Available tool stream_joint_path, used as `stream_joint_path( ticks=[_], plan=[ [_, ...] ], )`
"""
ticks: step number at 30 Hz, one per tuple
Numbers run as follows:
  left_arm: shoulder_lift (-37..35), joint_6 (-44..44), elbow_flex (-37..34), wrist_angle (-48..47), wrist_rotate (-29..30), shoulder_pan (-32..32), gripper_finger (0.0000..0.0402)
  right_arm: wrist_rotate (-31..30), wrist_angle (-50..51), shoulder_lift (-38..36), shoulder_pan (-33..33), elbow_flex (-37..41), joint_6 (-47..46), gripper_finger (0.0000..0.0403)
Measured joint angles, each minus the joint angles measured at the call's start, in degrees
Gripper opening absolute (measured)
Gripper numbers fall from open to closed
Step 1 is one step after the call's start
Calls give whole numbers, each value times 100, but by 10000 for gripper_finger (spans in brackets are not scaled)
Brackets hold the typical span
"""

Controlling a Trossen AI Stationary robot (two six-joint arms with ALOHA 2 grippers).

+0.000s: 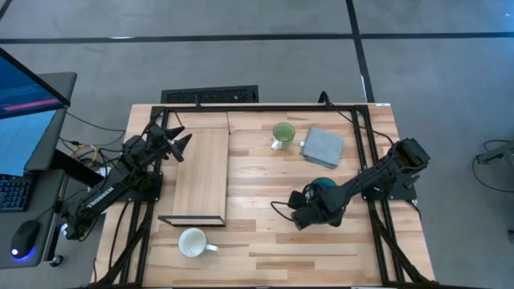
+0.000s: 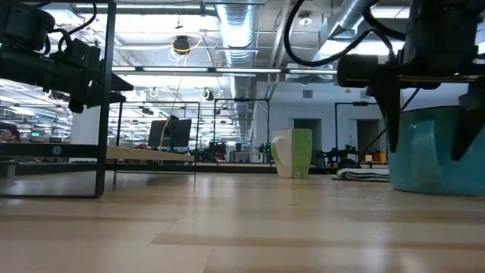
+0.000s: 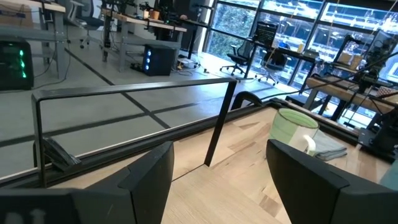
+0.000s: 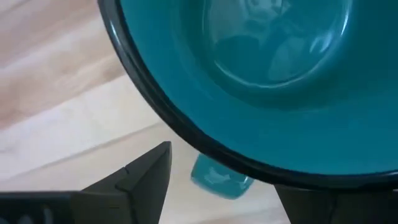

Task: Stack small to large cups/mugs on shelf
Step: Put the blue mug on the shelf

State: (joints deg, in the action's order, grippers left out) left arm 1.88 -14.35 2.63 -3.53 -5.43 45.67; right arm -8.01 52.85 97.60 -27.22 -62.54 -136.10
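Nearest, at the front edge of the worktop (image 1: 265, 249): a white mug (image 1: 193, 242), upright, mouth up, handle out to the side. Stands alone with nothing touching it, just past the near end of the shelf (image 1: 201, 172). Looks like it is waiting for its turn.

Next, the shelf itself, a long pale board with a thin black frame at its near end. Bare on top, so no mug stacked there yet.

Across from it, out on the open worktop and well apart from the shelf: the big teal mug (image 1: 324, 185), upright on the wood. Right over it, the right tool (image 2: 427, 140), fingers spread wide and reaching down on either side of the mug handle (a gap shows by one finger, so not squeezing). Probably placed like that to pinch the handle and lift. Makes sense to take the big one first, since the smaller ones must go inside it.

Farther back, the left tool (image 1: 178, 143), also spread wide and holding nothing, hanging above the far end of the shelf. Seems to wait there, out of the way.

Farthest, near the back edge: the light green mug (image 1: 283, 133), upright, with a flat grey pad (image 1: 323, 147) just beside it. Both untouched.
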Motion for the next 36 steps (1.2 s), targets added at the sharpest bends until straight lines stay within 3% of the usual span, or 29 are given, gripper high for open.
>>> stream_joint_path(
  ticks=[13,19,26,36],
  plan=[
    [0,-28,0,0,0,0,248,167,627,0,-19,-1,33,282],
    [0,-28,0,0,0,0,248,547,1050,0,-279,-1,65,282],
    [-2,-28,0,0,0,0,248,409,1477,0,-613,-1,589,282],
    [-1,-236,0,0,0,0,248,305,1462,0,-687,-1,519,282]
  ],
)
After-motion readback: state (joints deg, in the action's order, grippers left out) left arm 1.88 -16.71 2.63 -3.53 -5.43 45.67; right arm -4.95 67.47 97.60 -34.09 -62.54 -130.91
